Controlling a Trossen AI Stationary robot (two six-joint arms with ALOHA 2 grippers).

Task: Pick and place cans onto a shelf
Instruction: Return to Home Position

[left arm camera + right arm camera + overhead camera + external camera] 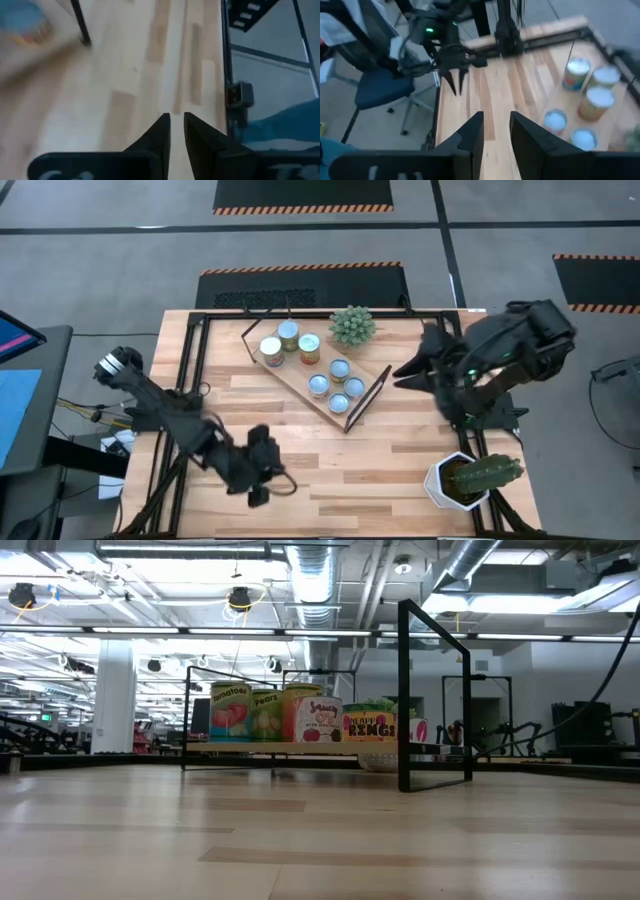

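Observation:
The shelf (300, 380) lies slantwise at the table's middle, its wooden board between black frame ends (435, 690). Several cans (309, 348) stand upright on their bases on the board; they also show in the low view (265, 713) and the right wrist view (595, 102). My left gripper (262, 472) is near the table's front left, clear of the shelf and empty, its fingers (176, 120) all but together. My right gripper (402, 370) hovers just right of the shelf's right end, empty, with a narrow gap (496, 120) between its fingers.
A small green plant (352, 325) stands behind the shelf. A white pot with a cactus (470, 478) stands at the front right corner. A black frame (190, 360) borders the table. Bare planks lie in front of the shelf (340, 470).

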